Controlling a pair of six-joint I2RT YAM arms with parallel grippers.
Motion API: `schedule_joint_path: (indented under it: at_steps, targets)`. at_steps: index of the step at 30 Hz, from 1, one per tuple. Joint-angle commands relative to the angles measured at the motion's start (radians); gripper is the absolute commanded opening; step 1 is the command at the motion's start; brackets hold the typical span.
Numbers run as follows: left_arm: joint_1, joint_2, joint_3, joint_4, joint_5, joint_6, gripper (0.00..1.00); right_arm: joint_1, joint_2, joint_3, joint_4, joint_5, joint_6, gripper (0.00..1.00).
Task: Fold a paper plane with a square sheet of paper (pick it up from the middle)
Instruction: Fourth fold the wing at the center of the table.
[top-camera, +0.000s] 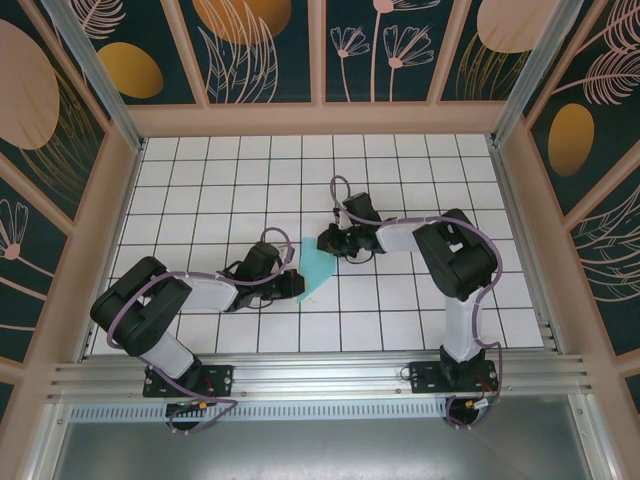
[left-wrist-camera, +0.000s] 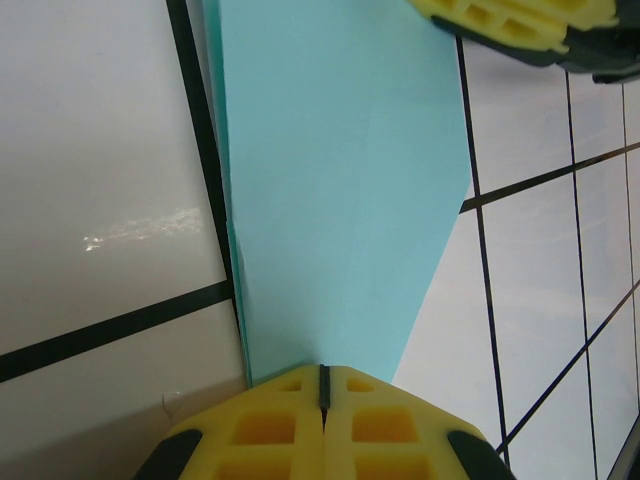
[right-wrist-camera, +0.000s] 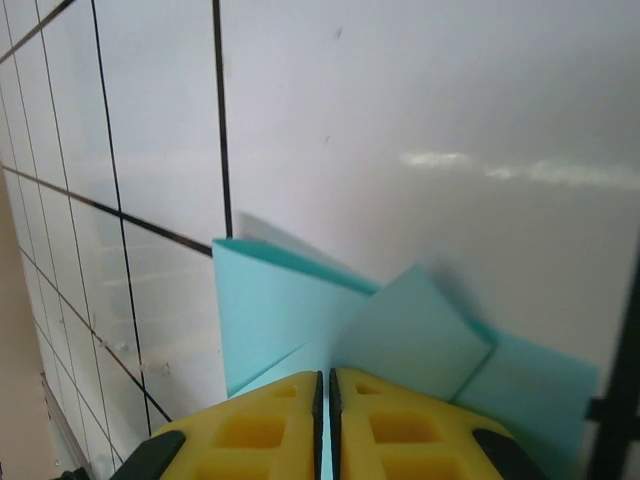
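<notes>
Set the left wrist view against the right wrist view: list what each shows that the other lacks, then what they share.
Left wrist view: the folded sheet of paper lies as a long flat shape that narrows toward the left gripper, with the other arm's yellow fingers at its far end.
Right wrist view: overlapping folded flaps of the sheet, one apparently lifted off the table, just ahead of the right gripper.
Both: turquoise paper at the tips of yellow jaws, on the white gridded table.

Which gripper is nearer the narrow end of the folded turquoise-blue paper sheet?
Left. The left gripper pinches the folded turquoise-blue paper sheet right at its narrow end. The right gripper is at the wide opposite end.
</notes>
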Motion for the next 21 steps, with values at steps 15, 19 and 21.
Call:
schedule_joint_path:
  at_steps: [15,19,21]
  targets:
    - [-0.006,-0.009,0.007,-0.263,-0.014,-0.001,0.01,-0.084,-0.131,0.018,-0.106,0.137,-0.071,0.21]
    - [-0.005,-0.099,0.104,-0.322,-0.018,0.001,0.10,-0.052,-0.226,-0.110,-0.071,0.145,-0.032,0.24]
    - [-0.005,-0.136,0.153,-0.360,-0.034,0.015,0.13,-0.027,-0.268,-0.169,-0.052,0.151,-0.009,0.27]
